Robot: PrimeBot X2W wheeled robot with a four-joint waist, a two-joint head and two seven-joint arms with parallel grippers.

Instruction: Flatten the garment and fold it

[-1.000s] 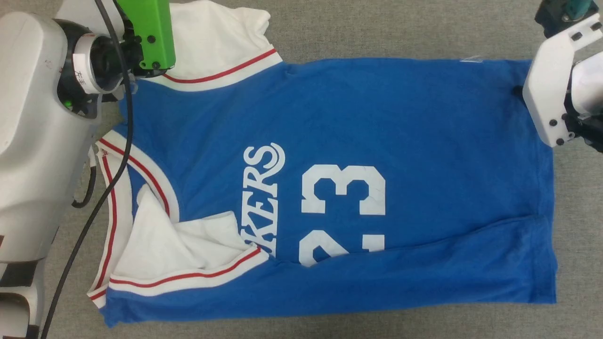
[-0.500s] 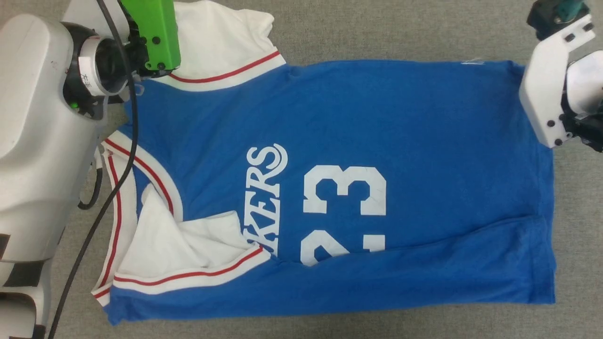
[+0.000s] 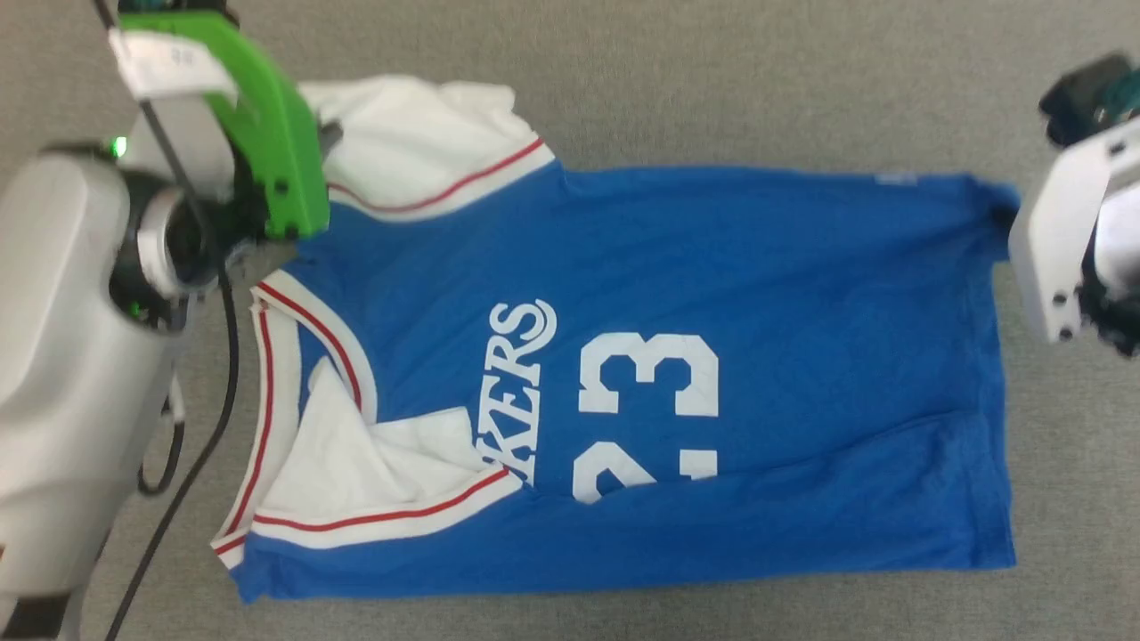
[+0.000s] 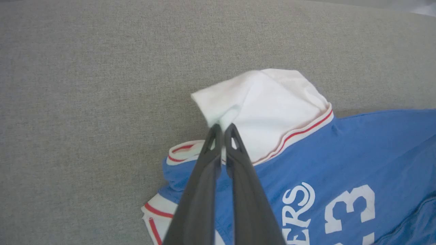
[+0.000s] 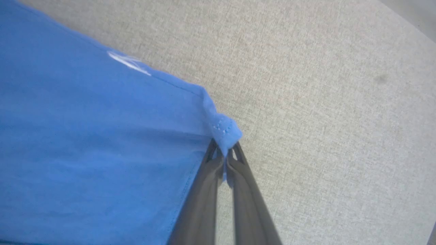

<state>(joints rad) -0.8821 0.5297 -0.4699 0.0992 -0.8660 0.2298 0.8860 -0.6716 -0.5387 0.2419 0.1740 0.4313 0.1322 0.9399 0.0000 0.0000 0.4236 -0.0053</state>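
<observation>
The soft blue shirt (image 3: 757, 267) lies mostly flat on the rough grey table (image 3: 712, 80). The left fingers (image 4: 218, 143) pinch its white sleeve — the right fingers (image 5: 218, 163) pinch a blue bottom corner.

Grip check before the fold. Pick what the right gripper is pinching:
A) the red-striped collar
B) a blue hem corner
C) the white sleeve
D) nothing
B: in the right wrist view, the right gripper is closed on a stitched blue corner of the garment, away from the white and red trim.
</observation>
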